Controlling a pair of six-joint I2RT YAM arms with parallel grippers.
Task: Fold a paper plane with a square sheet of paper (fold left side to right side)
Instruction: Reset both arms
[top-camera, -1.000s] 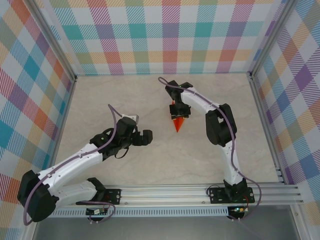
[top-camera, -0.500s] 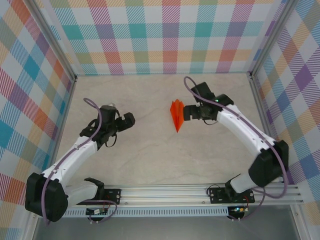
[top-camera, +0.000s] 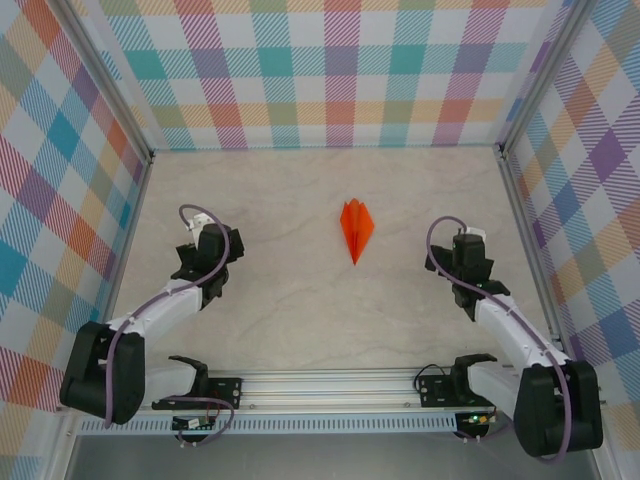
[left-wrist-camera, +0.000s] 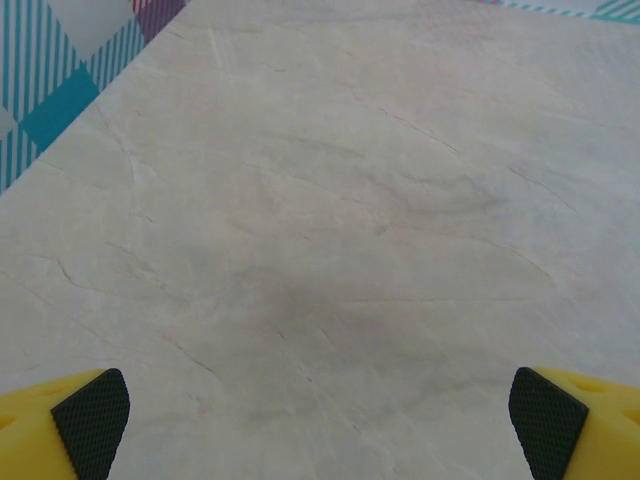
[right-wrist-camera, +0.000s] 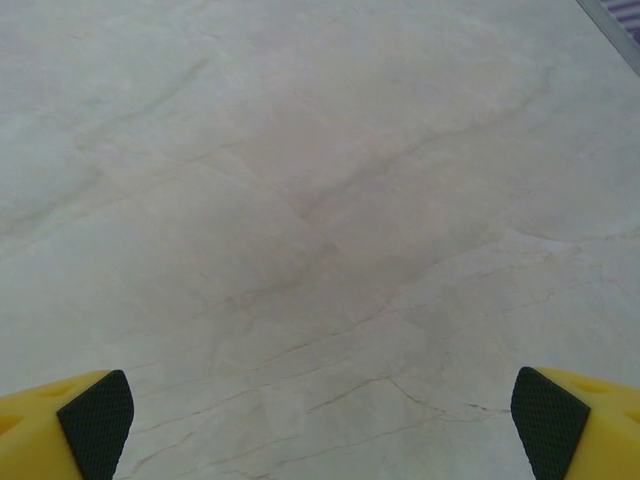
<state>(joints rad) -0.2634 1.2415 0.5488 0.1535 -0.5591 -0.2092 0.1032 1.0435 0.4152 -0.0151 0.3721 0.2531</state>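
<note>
Paper plane (top-camera: 356, 228) lies mid-table (top-camera: 300, 320), nose toward the arm bases, seemingly flat. Left arm (top-camera: 160, 305) and right arm (top-camera: 510, 330) are folded low at either side, well apart from it. Left gripper (left-wrist-camera: 320, 428) and right gripper (right-wrist-camera: 325, 428): jaws spread wide, grasping nothing.

Bright, even, diffuse light — shadows on the bench (top-camera: 300, 330) are faint and soft; wrist views slightly hazy, top view sharp.
</note>
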